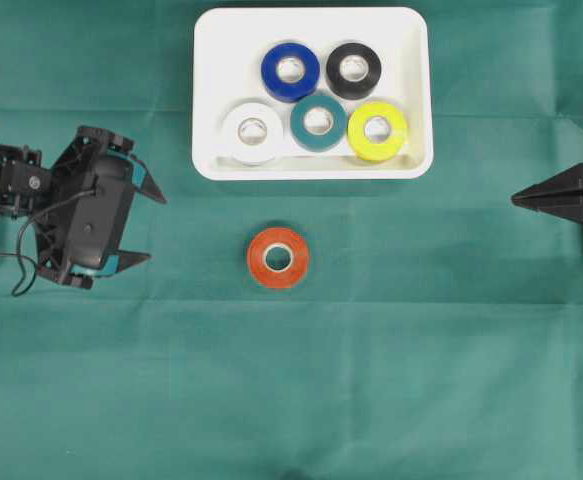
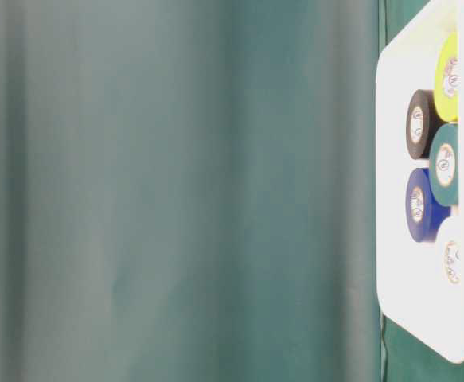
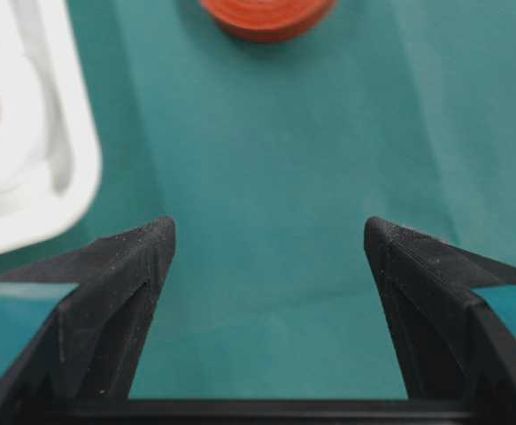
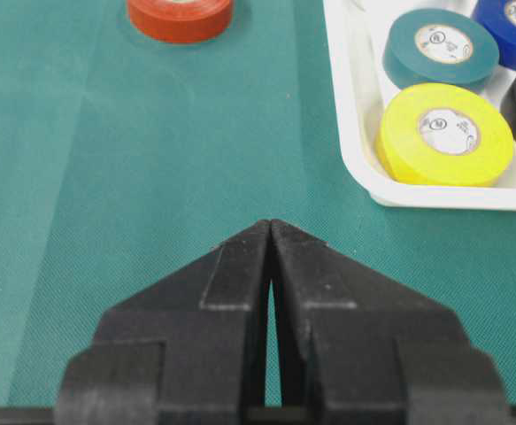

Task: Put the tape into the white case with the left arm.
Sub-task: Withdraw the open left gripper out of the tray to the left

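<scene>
1. Overhead: white case (image 1: 311, 93) sits at top centre of the green cloth (image 1: 421, 380), w/ five rolls lying flat inside: blue roll (image 1: 290, 71), black roll (image 1: 354, 70), white roll (image 1: 252, 131), teal roll (image 1: 318, 122), yellow roll (image 1: 377, 130). Orange tape (image 1: 278, 257) lies flat on the cloth just below the case, apart from it. Left gripper (image 1: 157, 228) is at the left, fingers spread wide & empty, pointing toward the tape but well apart from it. Right gripper (image 1: 516, 199) is parked at the right edge, jaws together, holding nothing.

2. Table-level: mostly blurred green backdrop; case at the right edge w/ the rolls inside. Orange tape and both arms not in view.

3. Left wrist: both fingers (image 3: 116, 292) stand apart w/ bare cloth between. Tape at the top edge, slightly left of the gap's centre; case corner at left.

4. Right wrist: jaws pressed shut, nothing between. Tape top left; case w/ yellow & teal rolls at right.

5. Risks, my judgement: tape lies flat, so coming in too high or off-centre could push it along the cloth rather than clamp it. The near row of the case is crowded; free floor is mainly the top corners, so a careless drop could land on another roll or clip the rim.
</scene>
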You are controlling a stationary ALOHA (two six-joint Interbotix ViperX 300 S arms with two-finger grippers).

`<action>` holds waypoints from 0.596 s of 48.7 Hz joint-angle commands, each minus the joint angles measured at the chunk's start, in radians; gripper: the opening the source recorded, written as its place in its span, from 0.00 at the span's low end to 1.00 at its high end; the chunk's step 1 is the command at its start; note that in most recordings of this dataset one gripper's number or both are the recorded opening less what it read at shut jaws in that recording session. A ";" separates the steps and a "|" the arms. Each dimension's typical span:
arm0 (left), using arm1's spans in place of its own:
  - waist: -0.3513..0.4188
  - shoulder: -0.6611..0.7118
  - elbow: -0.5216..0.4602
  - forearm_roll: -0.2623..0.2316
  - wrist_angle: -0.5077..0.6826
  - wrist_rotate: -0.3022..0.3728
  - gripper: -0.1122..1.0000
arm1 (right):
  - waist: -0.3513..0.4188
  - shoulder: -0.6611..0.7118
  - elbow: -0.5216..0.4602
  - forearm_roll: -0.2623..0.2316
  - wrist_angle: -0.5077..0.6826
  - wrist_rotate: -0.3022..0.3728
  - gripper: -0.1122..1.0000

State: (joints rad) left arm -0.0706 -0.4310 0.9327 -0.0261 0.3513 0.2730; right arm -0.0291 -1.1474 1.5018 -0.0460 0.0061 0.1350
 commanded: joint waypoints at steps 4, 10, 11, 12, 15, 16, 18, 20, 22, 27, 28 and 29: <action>-0.017 -0.014 -0.014 -0.003 0.000 -0.002 0.88 | -0.003 0.005 -0.011 -0.002 -0.011 0.002 0.02; -0.017 -0.011 -0.017 -0.003 -0.008 0.000 0.88 | -0.003 0.005 -0.011 -0.002 -0.011 0.002 0.02; -0.017 -0.009 -0.018 -0.003 -0.009 0.000 0.88 | -0.003 0.005 -0.011 -0.002 -0.011 0.002 0.02; -0.017 -0.008 -0.020 -0.003 -0.009 0.000 0.88 | -0.003 0.005 -0.011 -0.002 -0.011 0.002 0.02; -0.017 0.005 -0.026 -0.003 -0.015 0.000 0.88 | -0.003 0.005 -0.011 -0.002 -0.011 0.002 0.02; -0.018 0.009 -0.028 -0.003 -0.018 0.000 0.88 | -0.003 0.005 -0.011 -0.002 -0.009 0.002 0.02; -0.020 0.025 -0.034 -0.003 -0.018 0.000 0.88 | -0.003 0.005 -0.011 -0.002 -0.011 0.002 0.02; -0.023 0.040 -0.040 -0.003 -0.020 0.000 0.88 | -0.003 0.005 -0.011 -0.002 -0.011 0.002 0.02; -0.029 0.055 -0.049 -0.003 -0.018 0.000 0.88 | -0.003 0.005 -0.011 -0.002 -0.011 0.002 0.02; -0.043 0.100 -0.081 -0.003 -0.018 0.002 0.88 | -0.003 0.005 -0.009 -0.002 -0.009 0.002 0.02; -0.048 0.109 -0.087 -0.003 -0.020 0.002 0.88 | -0.003 0.005 -0.011 -0.002 -0.011 0.000 0.02; -0.049 0.120 -0.094 -0.003 -0.020 0.002 0.88 | -0.003 0.005 -0.009 -0.002 -0.011 0.002 0.02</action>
State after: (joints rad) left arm -0.1058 -0.3329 0.8820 -0.0261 0.3390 0.2730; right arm -0.0307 -1.1490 1.5018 -0.0460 0.0061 0.1350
